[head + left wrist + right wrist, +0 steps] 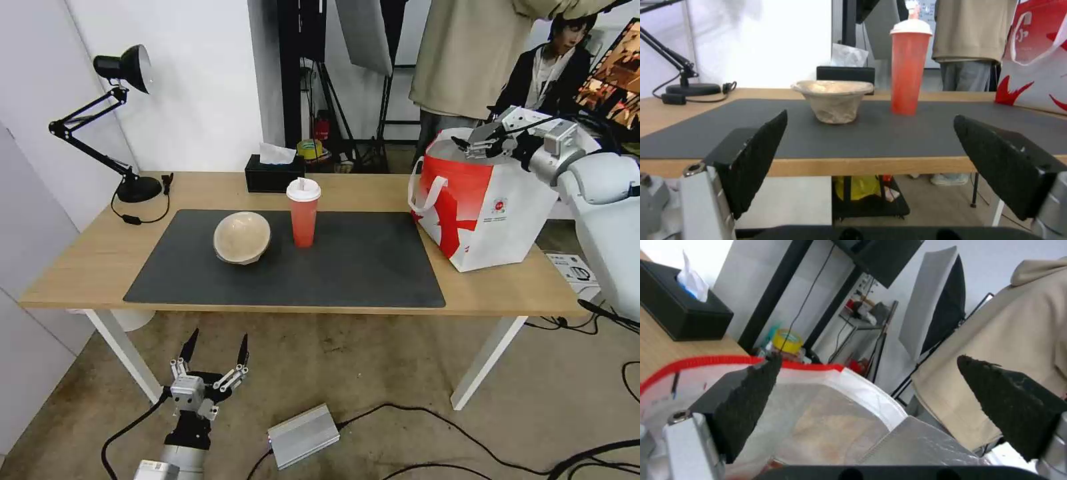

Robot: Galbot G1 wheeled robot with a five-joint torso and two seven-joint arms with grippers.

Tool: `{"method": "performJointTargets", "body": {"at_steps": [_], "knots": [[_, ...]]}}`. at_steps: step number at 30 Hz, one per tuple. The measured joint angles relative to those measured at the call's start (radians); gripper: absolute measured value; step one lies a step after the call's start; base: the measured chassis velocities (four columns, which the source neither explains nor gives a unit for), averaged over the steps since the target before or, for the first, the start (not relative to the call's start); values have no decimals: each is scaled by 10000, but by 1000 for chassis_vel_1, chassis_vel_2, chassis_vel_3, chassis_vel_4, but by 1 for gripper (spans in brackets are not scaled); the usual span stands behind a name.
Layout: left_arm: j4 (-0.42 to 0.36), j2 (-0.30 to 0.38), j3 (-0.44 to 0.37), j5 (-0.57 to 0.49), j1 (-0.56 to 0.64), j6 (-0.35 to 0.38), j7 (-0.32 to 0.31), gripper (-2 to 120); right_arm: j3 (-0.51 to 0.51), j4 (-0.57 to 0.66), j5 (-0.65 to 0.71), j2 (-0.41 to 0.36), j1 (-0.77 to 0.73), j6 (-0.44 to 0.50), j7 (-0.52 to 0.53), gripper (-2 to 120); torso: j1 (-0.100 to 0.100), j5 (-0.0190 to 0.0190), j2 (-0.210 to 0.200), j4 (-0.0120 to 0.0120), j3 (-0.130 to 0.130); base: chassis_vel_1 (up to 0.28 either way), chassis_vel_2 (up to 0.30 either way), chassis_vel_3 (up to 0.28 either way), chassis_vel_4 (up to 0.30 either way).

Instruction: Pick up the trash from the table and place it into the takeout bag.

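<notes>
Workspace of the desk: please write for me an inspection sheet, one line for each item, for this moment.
Surface: light-wood table with a dark grey mat.
Job's things: beige bowl and red cup stand apart on the mat; takeout bag upright at the table's right end, something pale inside it in the right wrist view.
Clutter: black tissue box and desk lamp at the back.
Grippers: left gripper open, low in front of the table; right gripper open, over the bag's mouth.
Cables: several on the floor, beside a silver box.
Surroundings: a person in a beige top stands behind the bag.
</notes>
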Motion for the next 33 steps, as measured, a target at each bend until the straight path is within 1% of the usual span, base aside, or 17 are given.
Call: {"method": "performJointTargets", "body": {"at_steps": [4, 6, 7, 11, 12, 15, 16, 19, 21, 25, 26, 30, 31, 33], "knots": [[-196, 3, -47, -40, 71, 143, 1, 100, 0, 371, 246, -191, -110, -238, 118, 100, 0, 1, 0, 0, 0, 0, 0, 0, 0], [-403, 42, -125, -138, 110, 308, 1, 100, 28, 946, 573, -478, -263, -534, 336, 100, 0, 1, 0, -1, 0, 0, 0, 0, 0], [-403, 42, -125, -138, 110, 308, 1, 100, 28, 946, 573, -478, -263, -534, 336, 100, 0, 1, 0, -1, 0, 0, 0, 0, 0], [-748, 183, -274, -278, 194, 491, 3, 100, 284, 1996, 1046, -838, -662, -1056, 734, 100, 0, 0, 0, -1, 0, 0, 0, 0, 0], [-748, 183, -274, -278, 194, 491, 3, 100, 284, 1996, 1046, -838, -662, -1056, 734, 100, 0, 0, 0, -1, 0, 0, 0, 0, 0], [-1011, 274, -358, -342, 261, 542, -2, 100, 602, 2875, 1454, -1088, -1186, -1340, 1243, 100, -1, -2, 0, -1, -1, 0, 0, 0, 0], [-1011, 274, -358, -342, 261, 542, -2, 100, 602, 2875, 1454, -1088, -1186, -1340, 1243, 100, -1, -2, 0, -1, -1, 0, 0, 0, 0], [-1304, 443, -413, -379, 315, 649, -65, 100, 975, 3659, 1765, -1288, -1873, -1425, 1620, 100, 0, -1, 0, -1, -1, 0, 0, 0, 0], [-1365, 509, -441, -384, 311, 667, -87, 100, 1120, 3866, 1817, -1304, -2109, -1426, 1706, 100, -1, -1, 1, -1, 0, 0, 0, 0, 0], [-1608, 891, -475, -507, 307, 830, -184, 100, 1969, 4917, 1939, -1185, -3512, -1349, 2315, 100, -1, 1, 0, -1, -1, 0, 0, 0, 0], [-1608, 891, -475, -507, 307, 830, -184, 100, 1969, 4917, 1939, -1185, -3512, -1349, 2315, 100, -1, 1, 0, -1, -1, 0, 0, 0, 0], [-1713, 911, -434, -505, 89, 894, -350, 100, 2465, 5843, 2019, -937, -4812, -1026, 2875, 100, 0, 0, 0, 0, 1, 0, 0, 0, 0], [-1713, 911, -434, -505, 89, 894, -350, 100, 2465, 5843, 2019, -937, -4812, -1026, 2875, 100, 0, 0, 0, 0, 1, 0, 0, 0, 0], [-1777, 897, -417, -494, 49, 938, -394, 100, 2653, 6271, 2047, -806, -5440, -924, 3085, 100, -1, -1, 1, 0, 1, 0, 0, 0, 0]]}}
